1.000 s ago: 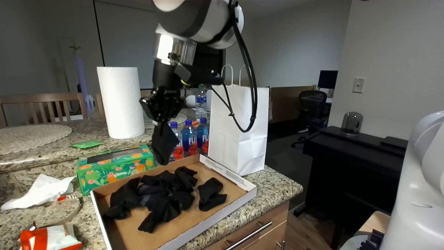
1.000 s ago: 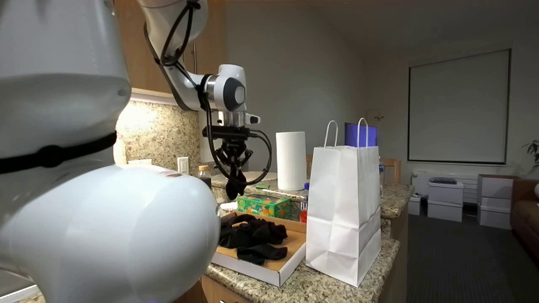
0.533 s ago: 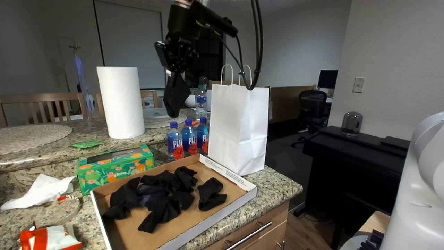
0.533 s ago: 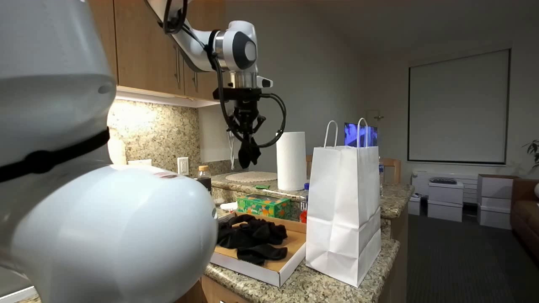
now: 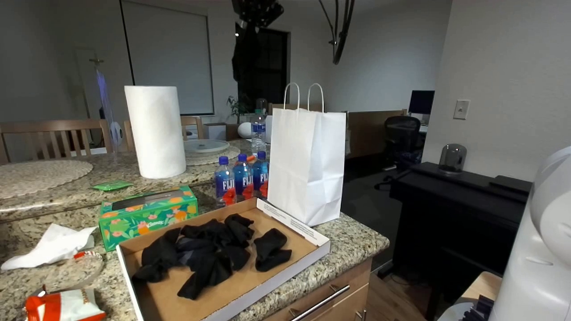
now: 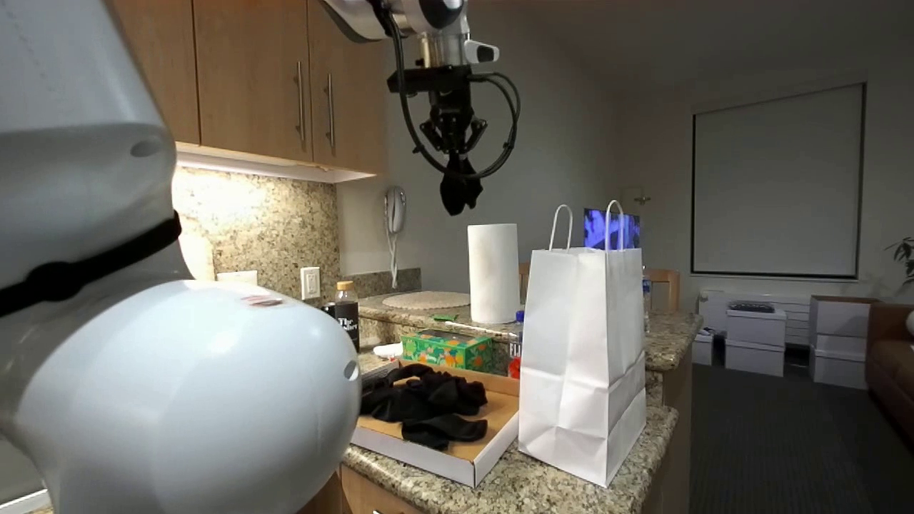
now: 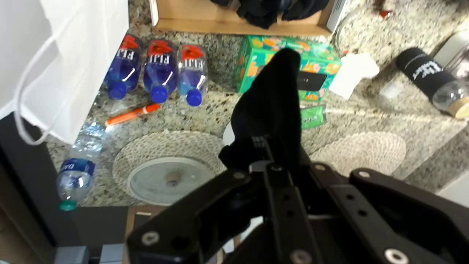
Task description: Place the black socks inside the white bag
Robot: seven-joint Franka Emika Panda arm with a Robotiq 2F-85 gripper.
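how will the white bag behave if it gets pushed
The white bag may tip easily, being taller than it is wide. Creased and papery-looking, it would probably buckle where pressed. Its thin looped handles would likely flex.

Household things beside a cardboard tray point(image 5: 243, 276) on the speckled bench point(image 5: 354, 240)
In an exterior view, taking the tray as the dial's hub, a flowered Kleenex box point(image 5: 148, 218) stands just beside it at ten o'clock, with a green packet point(image 5: 112, 185) farther out that way. An upright paper towel roll point(image 5: 156, 131) is at eleven, a woven mat point(image 5: 221, 157) bearing a round pale disc point(image 5: 205, 145) at twelve, and three blue-capped FIJI bottles point(image 5: 243, 178) between twelve and one. A crumpled white tissue point(image 5: 55, 247) lies at nine; a red-and-white wrapper point(image 5: 67, 306), between eight and nine. In the wrist view an orange marker point(image 7: 132, 114) lies at seven o'clock from the middle FIJI bottle.
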